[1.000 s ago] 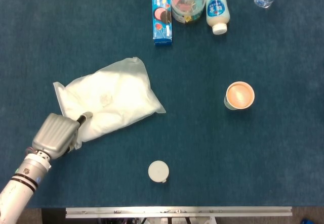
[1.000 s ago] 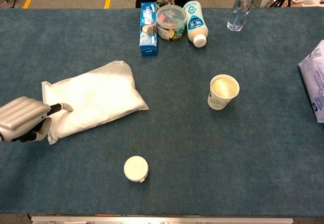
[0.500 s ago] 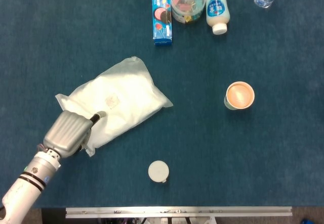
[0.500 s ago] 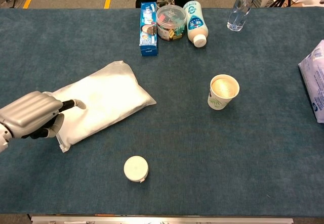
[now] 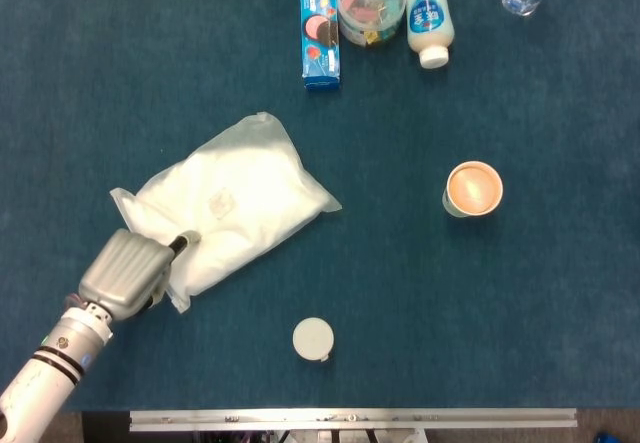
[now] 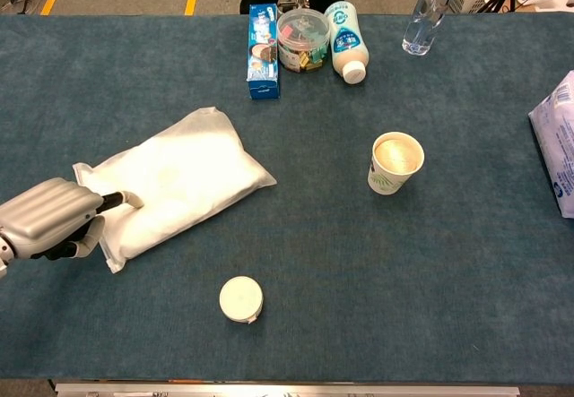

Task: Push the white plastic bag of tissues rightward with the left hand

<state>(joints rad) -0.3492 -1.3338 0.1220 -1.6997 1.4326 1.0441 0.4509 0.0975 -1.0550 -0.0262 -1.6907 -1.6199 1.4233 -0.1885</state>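
Observation:
The white plastic bag of tissues [image 5: 234, 199] [image 6: 176, 180] lies slanted on the blue table cloth, left of centre. My left hand [image 5: 128, 272] [image 6: 49, 219] sits at the bag's lower left end, its grey back up and fingers curled in. One dark finger with a pale tip sticks out over the bag. The hand holds nothing. My right hand shows in neither view.
A paper cup of milky drink [image 5: 472, 189] [image 6: 395, 163] stands right of the bag. A white round lid [image 5: 313, 339] [image 6: 240, 298] lies near the front edge. A blue box [image 5: 318, 23], a tub of clips [image 5: 371, 1], a white bottle [image 5: 425, 11] and a water bottle [image 6: 426, 8] line the back. Another white package [image 6: 558, 142] lies far right.
The bag first slid rightward and turned under the left hand's push. In the last half second the hand has drawn back a little toward the lower left, while the bag stays put.

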